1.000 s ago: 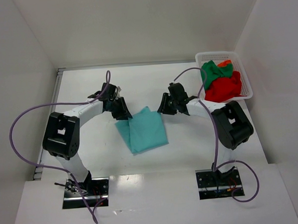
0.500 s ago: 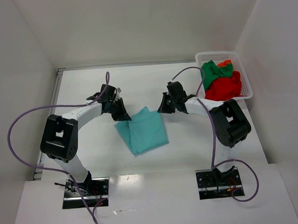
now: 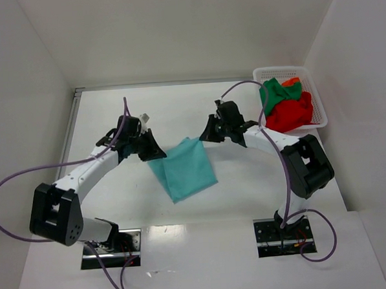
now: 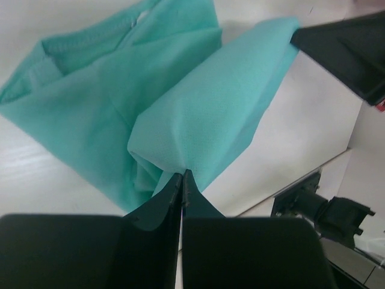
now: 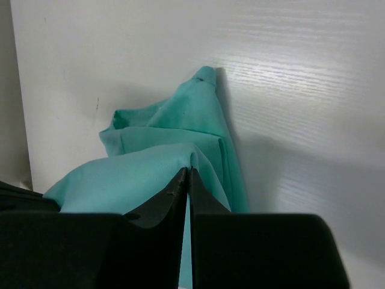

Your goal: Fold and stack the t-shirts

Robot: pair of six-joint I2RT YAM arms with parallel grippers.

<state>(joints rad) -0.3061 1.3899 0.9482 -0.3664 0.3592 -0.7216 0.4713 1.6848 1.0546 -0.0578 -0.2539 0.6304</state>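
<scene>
Teal t-shirt [image 3: 187, 174]: lies part-folded mid bench [image 3: 253, 180], far edge held up. Pinched at left far corner by left gripper [image 3: 152, 150], at right far corner by right gripper [image 3: 207, 134], both claws pressed together on cloth.

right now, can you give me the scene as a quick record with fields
left gripper: shut on the far-left corner of the teal shirt
right gripper: shut on the teal shirt's far-right corner
teal shirt: partly folded, far edge held up between the grippers, rest lying on the table
basket: far right, holds red shirt, green shirt, orange shirt
stack: not started
</scene>
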